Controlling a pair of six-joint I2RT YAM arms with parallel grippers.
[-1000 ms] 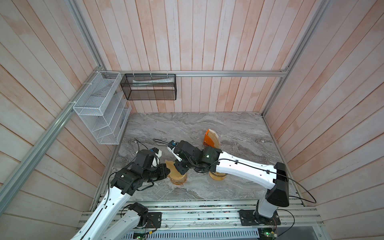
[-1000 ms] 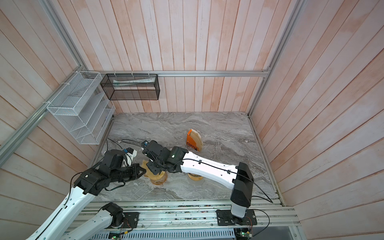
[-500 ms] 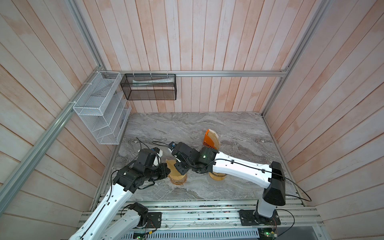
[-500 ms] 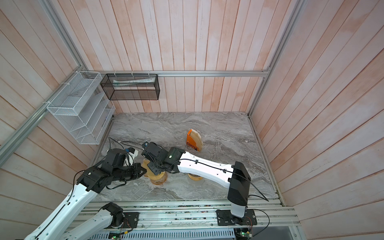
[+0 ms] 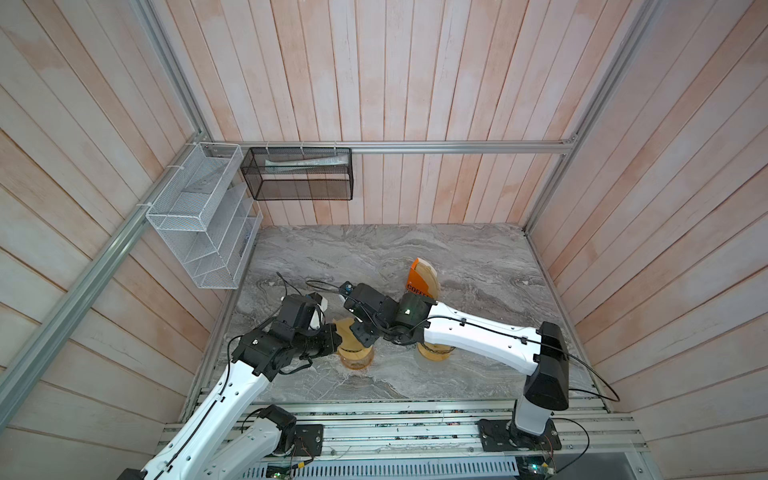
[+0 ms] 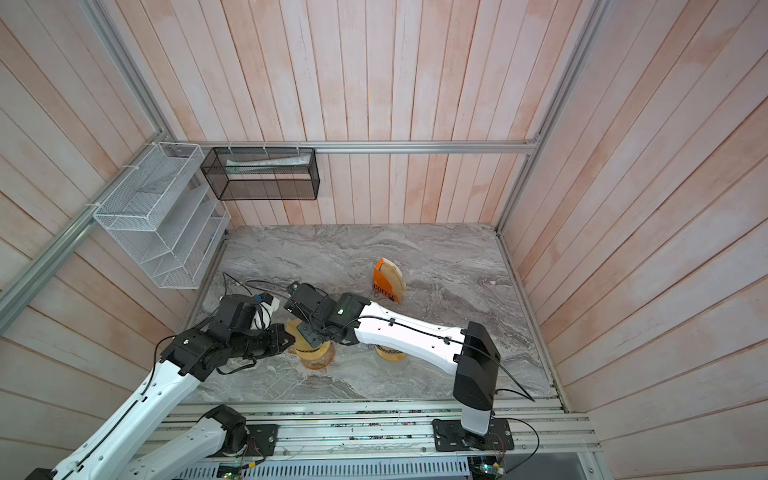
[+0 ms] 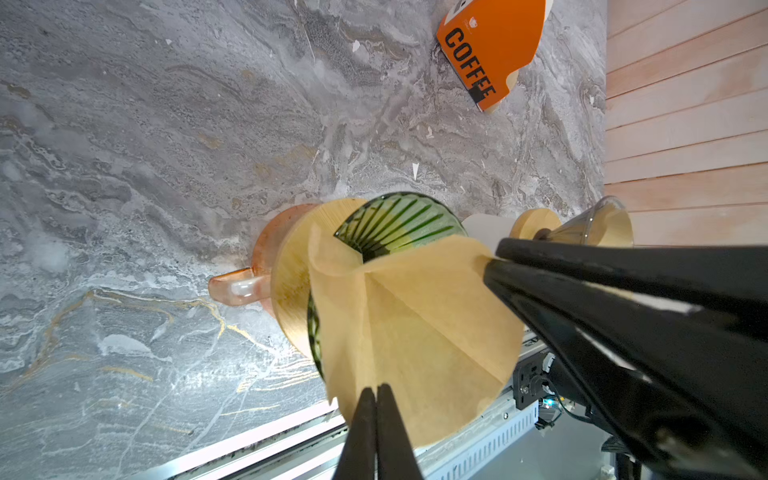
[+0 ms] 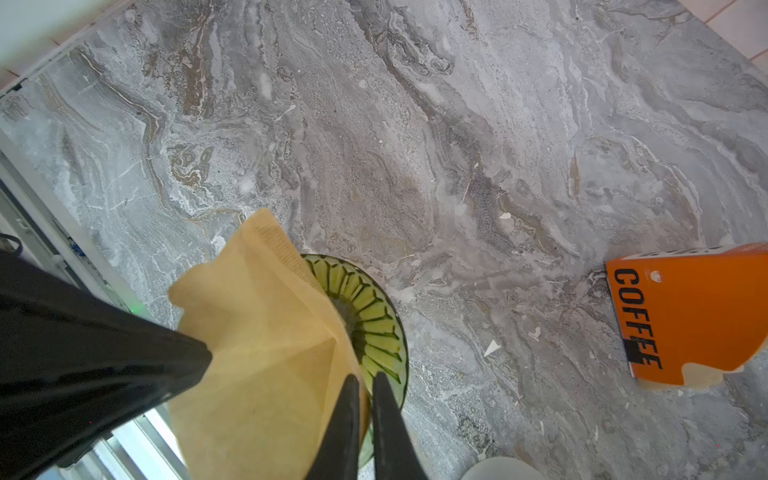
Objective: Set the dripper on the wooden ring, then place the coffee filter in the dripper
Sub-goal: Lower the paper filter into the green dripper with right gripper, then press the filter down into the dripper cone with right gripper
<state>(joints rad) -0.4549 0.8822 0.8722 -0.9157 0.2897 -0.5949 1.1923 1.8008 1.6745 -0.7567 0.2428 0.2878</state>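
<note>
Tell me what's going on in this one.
Both arms are handling one brown paper coffee filter over the green glass dripper, which sits on a pinkish glass mug. The left gripper pinches one edge of the filter and the right gripper pinches another, holding it partly open. The filter lies across the dripper's rim, not yet seated. The orange filter box stands further back on the marble table.

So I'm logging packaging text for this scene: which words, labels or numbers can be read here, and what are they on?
"COFFEE": black capitals on the orange filter box, read in both wrist views.
A small mark above it on the box: too small to read.
The coffee filter and dripper: no print seen.
</note>
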